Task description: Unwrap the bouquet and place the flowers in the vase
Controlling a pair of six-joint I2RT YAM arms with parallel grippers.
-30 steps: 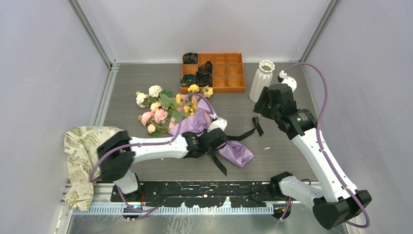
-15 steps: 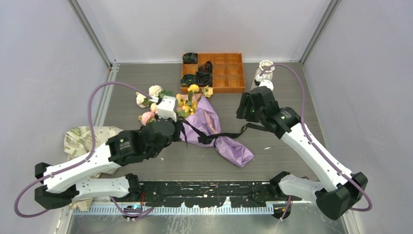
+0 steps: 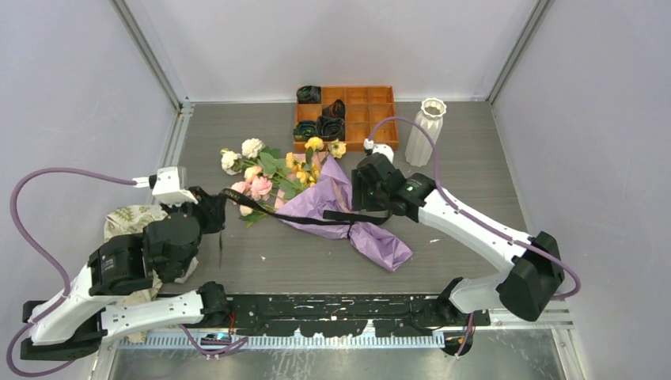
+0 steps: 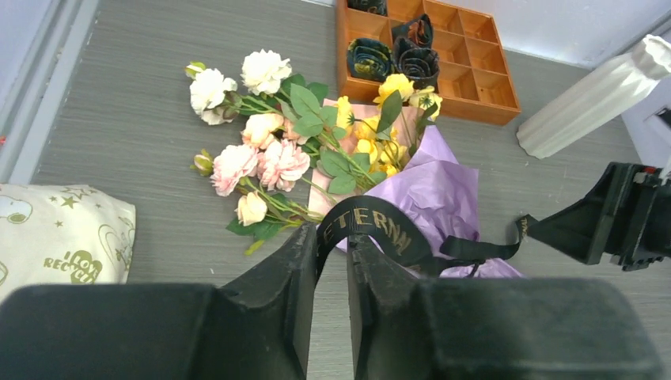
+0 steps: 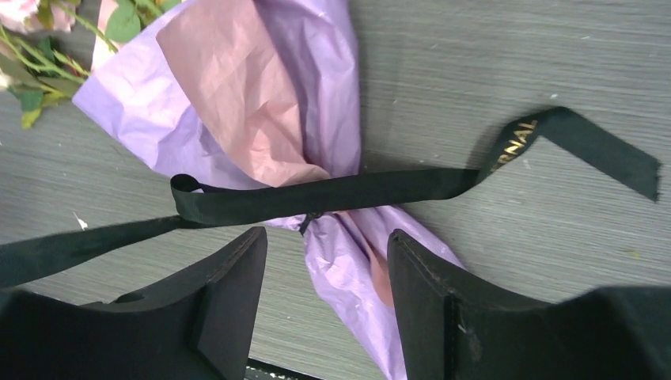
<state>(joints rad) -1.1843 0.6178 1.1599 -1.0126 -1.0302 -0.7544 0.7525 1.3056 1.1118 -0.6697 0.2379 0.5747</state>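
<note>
My left gripper (image 4: pixel 332 253) has the ribbon (image 4: pixel 372 226) at its fingertips, the aim being to loosen the tie, though how firmly it pinches, if at all, is unclear. My right gripper (image 5: pixel 324 237) gapes just over the bouquet (image 3: pixel 316 202), ready to pin its waist. It lies on the table (image 3: pixel 475 174), the vase (image 3: pixel 424 131) well apart.

Lettering I can read: two spots.
Black ribbon (image 4: pixel 372 226): gold "ETERN…", tail end "…ERNAL". Beige paper (image 4: pixel 63 237): green "RECY…".
</note>
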